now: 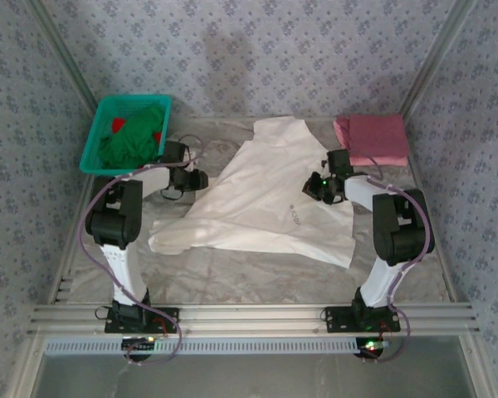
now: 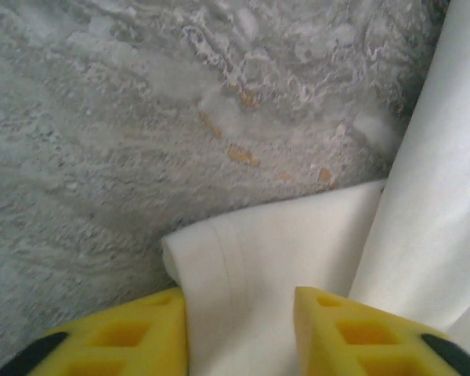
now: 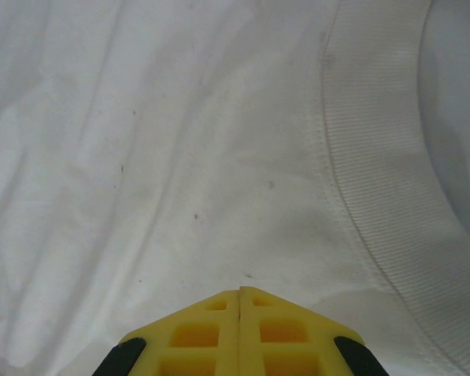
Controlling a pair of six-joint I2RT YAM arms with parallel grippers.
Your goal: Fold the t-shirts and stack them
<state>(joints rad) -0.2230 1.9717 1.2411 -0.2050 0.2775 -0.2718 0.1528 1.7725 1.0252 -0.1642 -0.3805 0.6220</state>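
Top external: cream t-shirt (image 1: 266, 199) sprawls mid-table, pink t-shirt (image 1: 373, 139) folded far right, teal basket (image 1: 94, 145) far left. My left gripper (image 2: 236, 299) straddles the cream sleeve, part-open; my right gripper (image 3: 240, 293) is closed beside the collar. Chest mark (image 1: 295, 214) unreadable.

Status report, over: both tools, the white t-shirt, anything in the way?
Left tool open astride a sleeve hem. Right tool shut, over cloth by the collar. Cream-white t-shirt spread, unfolded. Pink t-shirt folded far right; teal basket far left, not obstructing.

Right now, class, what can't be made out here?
Top view: white t-shirt, chest mark too small to read.
Top view: green and red cloth in the teal basket, bunched, garments unclear.
Right wrist: whether the shut right gripper pinches the t-shirt; its fingers hide the contact.
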